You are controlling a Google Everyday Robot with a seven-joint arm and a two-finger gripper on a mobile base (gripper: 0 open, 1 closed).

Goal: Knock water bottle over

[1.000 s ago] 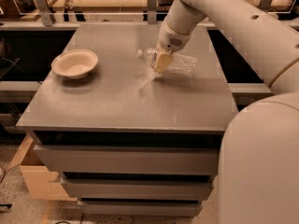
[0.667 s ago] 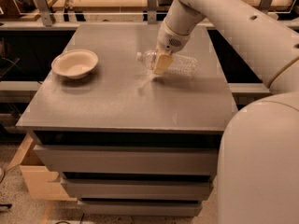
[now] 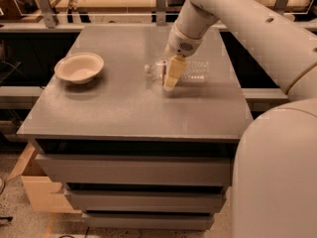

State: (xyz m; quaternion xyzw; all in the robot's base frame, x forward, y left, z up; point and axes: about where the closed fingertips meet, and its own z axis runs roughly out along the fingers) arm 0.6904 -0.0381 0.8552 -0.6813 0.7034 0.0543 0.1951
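Note:
The clear ribbed water bottle point(image 3: 190, 71) lies on its side on the grey cabinet top point(image 3: 133, 108), its cap end pointing left and its body stretching right. Its red-and-white label band is partly hidden behind my gripper. My gripper point(image 3: 171, 76) hangs down from the white arm directly in front of the bottle's middle, with its yellowish fingertip point(image 3: 172, 73) low over the surface and touching or nearly touching the bottle.
A cream bowl point(image 3: 79, 67) sits on the left of the cabinet top. A shelf with rails runs behind the cabinet. A cardboard box point(image 3: 34, 187) stands on the floor at lower left. The robot's white body point(image 3: 277, 172) fills the right foreground.

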